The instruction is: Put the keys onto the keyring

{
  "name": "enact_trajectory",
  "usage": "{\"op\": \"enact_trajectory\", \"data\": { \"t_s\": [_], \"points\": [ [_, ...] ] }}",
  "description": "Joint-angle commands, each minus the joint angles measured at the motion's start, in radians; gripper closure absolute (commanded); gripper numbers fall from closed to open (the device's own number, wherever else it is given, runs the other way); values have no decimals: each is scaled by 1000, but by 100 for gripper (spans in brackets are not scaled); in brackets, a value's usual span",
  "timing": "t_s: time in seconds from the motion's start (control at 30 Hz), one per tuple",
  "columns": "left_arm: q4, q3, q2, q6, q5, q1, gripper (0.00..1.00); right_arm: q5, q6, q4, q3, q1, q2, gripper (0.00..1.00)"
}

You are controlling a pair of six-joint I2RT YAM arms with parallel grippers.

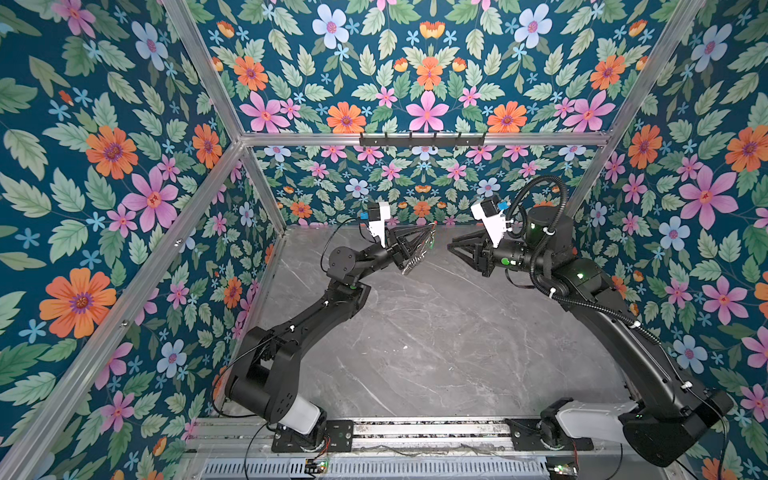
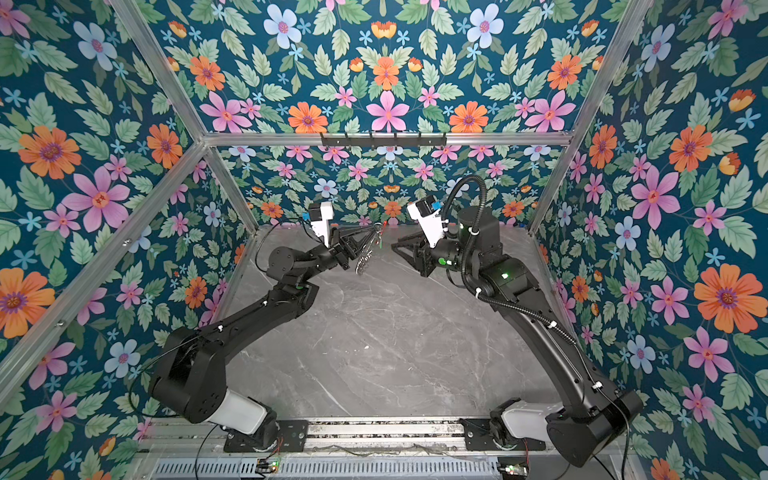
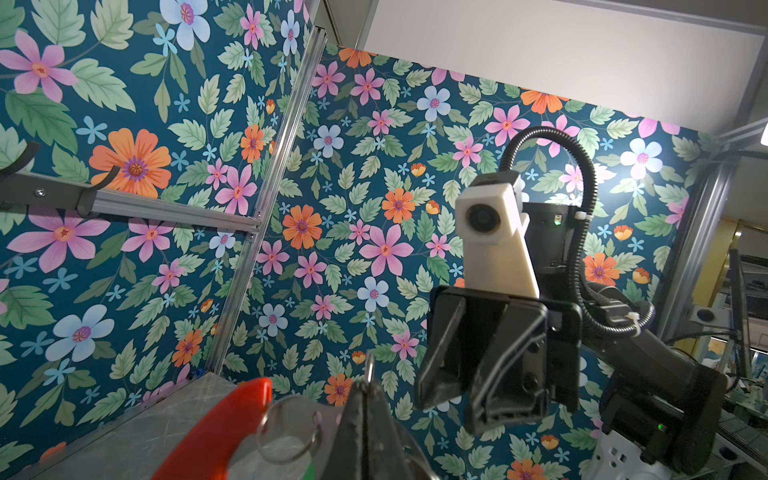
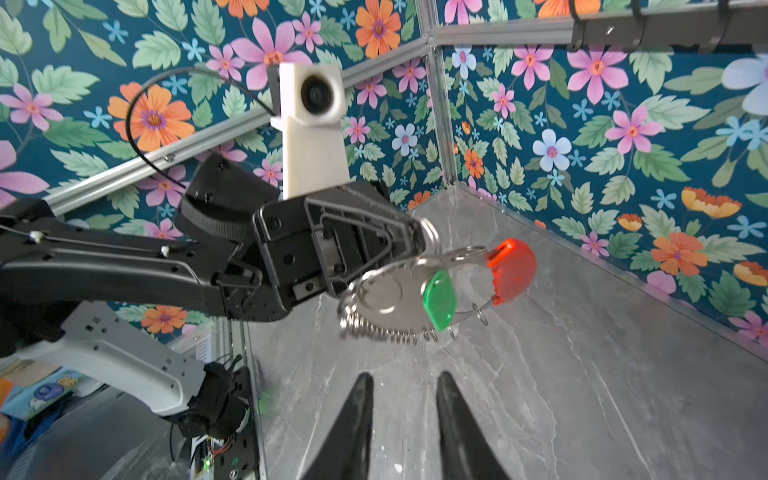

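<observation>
Keys (image 4: 439,299), mid-frame in the right wrist view, seemingly hang on the keyring (image 4: 390,295) clenched by the left hand (image 4: 417,243); right hand (image 4: 405,388) released, empty; little remains.

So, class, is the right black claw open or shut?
Open: the right black claw shows two fingers apart, grey marble tabletop visible between them.

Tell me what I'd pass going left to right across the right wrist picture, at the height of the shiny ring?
left arm → left tool, shut on the hoop → green key → red arc of the keyring
</observation>
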Motion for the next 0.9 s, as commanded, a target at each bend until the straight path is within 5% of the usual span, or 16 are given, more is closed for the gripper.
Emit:
{"op": "enact_trajectory", "data": {
  "t_s": [0.0, 0.87],
  "points": [
    [93, 1, 3, -32, 1, -1, 100, -63, 95, 93, 39, -11, 34, 79],
    [165, 15, 32, -83, -4, -7, 100, -174, 210, 154, 115, -11, 155, 84]
  ]
}}
